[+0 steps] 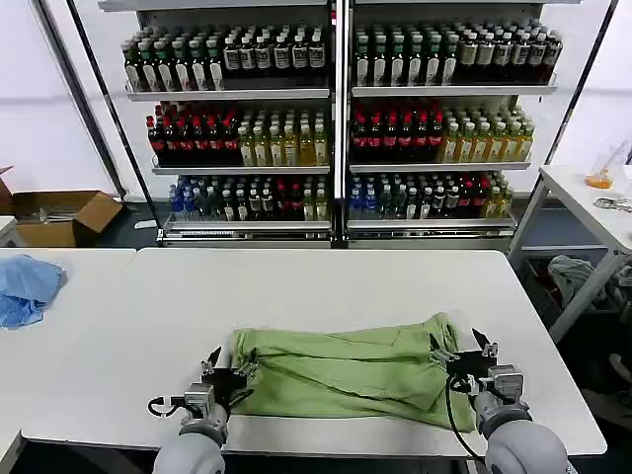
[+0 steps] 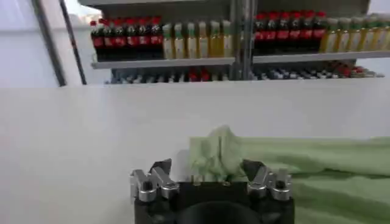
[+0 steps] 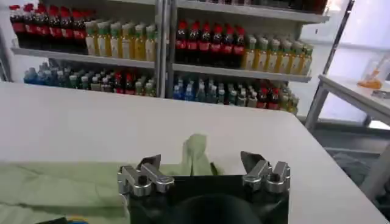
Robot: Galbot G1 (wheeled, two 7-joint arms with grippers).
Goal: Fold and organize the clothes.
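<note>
The green shirt (image 1: 351,370) lies near the front edge of the white table (image 1: 326,281), already doubled into a long, rumpled band, so we judge the folding about halfway, with the ends left to bring in. Our left gripper (image 1: 229,373) and right gripper (image 1: 462,354) sit at its two ends, jaws spread, holding nothing. The cloth looks soft and thin, creased, its corners bunched up.

I see the pale green shirt (image 1: 346,370) lying folded into a flat, wrinkled band, spanning from the left gripper (image 1: 229,367) to the right gripper (image 1: 462,352), one end at each.
</note>
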